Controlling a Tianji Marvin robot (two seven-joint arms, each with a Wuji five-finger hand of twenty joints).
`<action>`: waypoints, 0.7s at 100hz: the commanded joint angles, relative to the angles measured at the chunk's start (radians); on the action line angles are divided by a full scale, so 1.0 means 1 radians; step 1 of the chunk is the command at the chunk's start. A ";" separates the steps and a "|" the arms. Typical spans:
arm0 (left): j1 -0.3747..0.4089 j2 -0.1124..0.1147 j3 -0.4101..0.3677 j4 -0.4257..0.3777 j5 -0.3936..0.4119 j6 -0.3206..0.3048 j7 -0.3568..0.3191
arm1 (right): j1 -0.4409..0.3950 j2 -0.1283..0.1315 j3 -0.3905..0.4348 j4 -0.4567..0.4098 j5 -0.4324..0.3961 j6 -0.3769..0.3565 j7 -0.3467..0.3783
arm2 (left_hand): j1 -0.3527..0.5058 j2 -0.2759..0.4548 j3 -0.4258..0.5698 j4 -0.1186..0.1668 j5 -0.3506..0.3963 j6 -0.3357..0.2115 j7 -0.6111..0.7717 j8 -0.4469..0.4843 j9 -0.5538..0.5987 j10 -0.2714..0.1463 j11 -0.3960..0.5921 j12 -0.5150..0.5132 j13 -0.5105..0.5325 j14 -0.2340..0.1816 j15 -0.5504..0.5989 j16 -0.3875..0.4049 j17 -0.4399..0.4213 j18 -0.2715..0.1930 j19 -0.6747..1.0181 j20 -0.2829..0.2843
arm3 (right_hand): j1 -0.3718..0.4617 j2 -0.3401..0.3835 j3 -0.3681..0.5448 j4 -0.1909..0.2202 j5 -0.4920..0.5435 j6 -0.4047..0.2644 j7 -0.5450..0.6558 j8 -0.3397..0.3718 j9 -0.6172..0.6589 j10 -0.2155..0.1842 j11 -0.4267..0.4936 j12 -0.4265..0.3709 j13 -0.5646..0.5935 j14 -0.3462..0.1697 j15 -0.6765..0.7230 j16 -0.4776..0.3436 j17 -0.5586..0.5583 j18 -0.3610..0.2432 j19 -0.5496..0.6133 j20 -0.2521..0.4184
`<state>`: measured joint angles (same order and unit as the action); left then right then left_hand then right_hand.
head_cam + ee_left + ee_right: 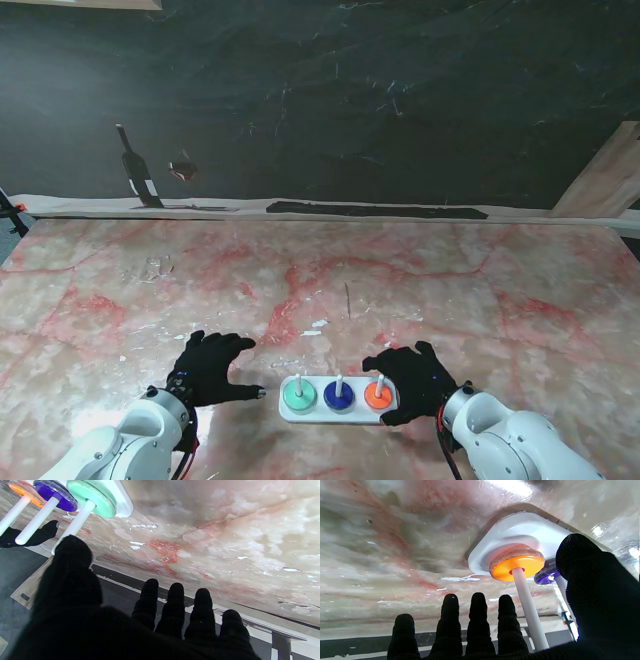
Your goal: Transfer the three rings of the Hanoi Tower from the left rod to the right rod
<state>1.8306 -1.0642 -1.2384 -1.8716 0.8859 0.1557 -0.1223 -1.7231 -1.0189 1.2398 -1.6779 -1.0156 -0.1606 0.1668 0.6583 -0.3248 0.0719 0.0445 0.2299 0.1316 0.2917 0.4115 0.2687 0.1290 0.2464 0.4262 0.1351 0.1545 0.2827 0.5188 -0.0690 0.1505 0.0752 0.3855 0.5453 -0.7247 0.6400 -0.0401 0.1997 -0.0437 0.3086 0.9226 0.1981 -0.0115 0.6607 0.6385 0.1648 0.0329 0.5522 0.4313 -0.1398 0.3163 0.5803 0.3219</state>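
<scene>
left fingers [172, 605]: spread out, nothing in them, palm down over the table; the thumb pokes toward the base but stops short of it
left hand [210, 368]: black glove, sits just left of the base, not touching any ring
right fingers [477, 622]: also splayed and empty, stretched out past the far side of the orange ring; thumb is at the near edge of the base, beside that ring
right hand [412, 380]: black glove, right up against the right end of the base; can't really tell from the stand view if it's touching the base or just next to it
orange ring [378, 396]: on the right rod, sitting flat at the bottom
blue ring [339, 396]: on the middle rod, flat on the base
green ring [297, 397]: on the left rod, flat on the base, closest to the left thumb
rods [528, 612]: three white pegs, upright, one ring each
base [336, 413]: white rounded slab, between the two hands, near my edge
table [450, 290]: pink and red marble look, with a few white flecks farther from me than the base
</scene>
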 commanded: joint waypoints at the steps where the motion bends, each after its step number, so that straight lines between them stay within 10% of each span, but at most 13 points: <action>1: 0.003 0.001 0.001 -0.001 -0.001 0.001 -0.001 | -0.006 -0.004 -0.008 0.011 -0.002 -0.002 0.012 | 0.003 -0.017 -0.016 0.030 0.002 -0.007 -0.013 0.015 -0.011 0.005 -0.017 -0.009 -0.008 -0.012 -0.024 -0.001 -0.001 0.019 -0.005 0.000 | -0.021 -0.040 0.009 -0.008 0.004 -0.023 0.022 0.039 -0.030 -0.023 0.043 0.023 0.015 -0.024 0.033 0.028 -0.004 0.015 0.008 0.025; 70: 0.008 0.001 -0.003 -0.006 0.000 -0.002 -0.002 | 0.031 0.000 -0.055 0.064 -0.040 -0.026 -0.026 | 0.002 -0.010 -0.022 0.031 0.007 -0.012 -0.017 0.018 -0.004 0.006 -0.017 -0.009 0.010 -0.007 0.000 0.013 -0.002 0.022 0.000 0.009 | 0.072 0.056 -0.015 0.009 0.142 -0.154 0.065 0.064 0.228 -0.114 0.118 0.059 0.134 -0.046 0.141 0.096 0.000 0.039 0.093 0.006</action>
<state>1.8323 -1.0641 -1.2401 -1.8727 0.8857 0.1536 -0.1228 -1.6877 -1.0190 1.1933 -1.6252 -1.0494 -0.1858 0.1433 0.6583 -0.3248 0.0719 0.0444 0.2299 0.1259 0.2902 0.4115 0.2687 0.1290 0.2463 0.4262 0.1363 0.1544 0.2827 0.5220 -0.0691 0.1608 0.0752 0.3855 0.5876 -0.6810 0.6383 -0.0401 0.3087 -0.1610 0.3669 0.9742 0.3666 -0.0845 0.7516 0.6910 0.2669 0.0085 0.6835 0.5131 -0.1379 0.3388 0.6404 0.3294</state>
